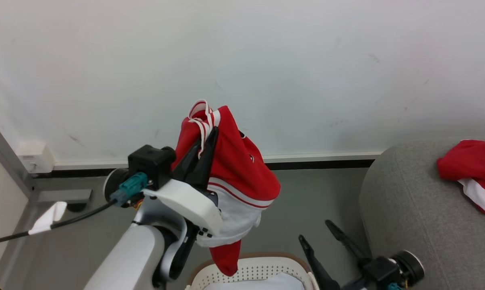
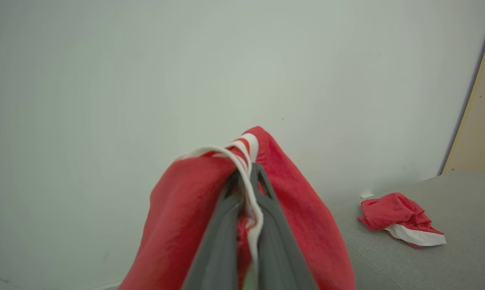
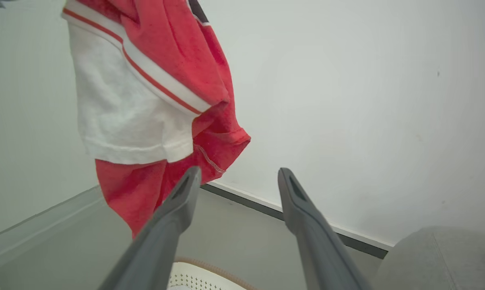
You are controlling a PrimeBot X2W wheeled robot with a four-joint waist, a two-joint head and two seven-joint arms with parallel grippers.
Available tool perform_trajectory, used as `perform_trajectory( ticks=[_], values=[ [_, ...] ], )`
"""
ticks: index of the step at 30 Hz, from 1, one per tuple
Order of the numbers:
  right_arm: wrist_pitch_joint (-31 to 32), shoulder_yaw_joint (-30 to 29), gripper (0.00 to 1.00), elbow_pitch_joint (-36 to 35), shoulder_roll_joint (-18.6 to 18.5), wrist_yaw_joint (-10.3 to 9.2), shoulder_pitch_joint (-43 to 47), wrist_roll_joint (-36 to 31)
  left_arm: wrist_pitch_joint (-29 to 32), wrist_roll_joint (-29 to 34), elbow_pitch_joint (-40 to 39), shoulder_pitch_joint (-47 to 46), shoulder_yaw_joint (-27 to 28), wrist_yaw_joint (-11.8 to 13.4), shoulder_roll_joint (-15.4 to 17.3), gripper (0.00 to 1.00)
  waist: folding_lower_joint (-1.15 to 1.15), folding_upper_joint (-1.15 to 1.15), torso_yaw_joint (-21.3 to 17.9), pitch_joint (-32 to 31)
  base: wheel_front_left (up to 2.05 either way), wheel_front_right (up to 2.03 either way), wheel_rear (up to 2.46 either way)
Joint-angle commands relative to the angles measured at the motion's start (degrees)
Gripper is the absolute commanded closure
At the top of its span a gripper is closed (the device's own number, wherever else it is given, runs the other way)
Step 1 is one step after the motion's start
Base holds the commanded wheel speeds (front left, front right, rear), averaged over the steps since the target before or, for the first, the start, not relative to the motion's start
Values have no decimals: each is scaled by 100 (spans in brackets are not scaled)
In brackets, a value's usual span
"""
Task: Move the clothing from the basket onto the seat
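Red clothing (image 1: 236,169) above basket (image 1: 266,270) rim, seat (image 1: 407,209) rightward

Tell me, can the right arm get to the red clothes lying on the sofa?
Probably yes. The right gripper is open and empty, just beside the sofa, and nothing stands between it and the red clothes lying there. It would need to rise and swing over, though.

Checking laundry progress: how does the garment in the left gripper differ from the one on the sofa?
The held garment hangs in the air, pinched at its striped trim by the shut left gripper; the other garment lies on the grey sofa, untouched. The held garment drapes long; the other garment is bunched up. Both are red with white panels.
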Motion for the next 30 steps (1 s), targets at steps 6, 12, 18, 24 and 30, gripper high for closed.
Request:
perform_trajectory(
  ticks=[6, 12, 18, 24, 30],
  values=[
    [76, 997, 0, 440, 8, -13, -1085, 287, -13, -23, 20, 8, -116, -42, -58, 100, 0, 0, 87, 12, 0, 0, 0],
    [48, 1647, 0, 1100, 148, -13, -2043, 581, -12, -7, 50, -105, -272, -109, -138, 100, 0, 0, 251, 59, 0, 0, 0],
    [11, 1956, 0, 1640, 206, -13, -2698, 839, 37, -11, 71, -158, -427, -173, -207, 100, 0, 0, 386, 75, 0, 0, 0],
    [-9, 2404, 100, 1942, 204, -13, -3069, 1763, 22, -57, 133, -206, -516, -207, -290, 100, 0, 0, 479, 53, 0, 0, 0],
    [-21, 2416, 100, 2028, 204, -13, -3195, 2153, -5, -64, 197, -184, -520, -164, -260, 100, 0, 0, 493, 26, 0, 0, 0]
  ],
)
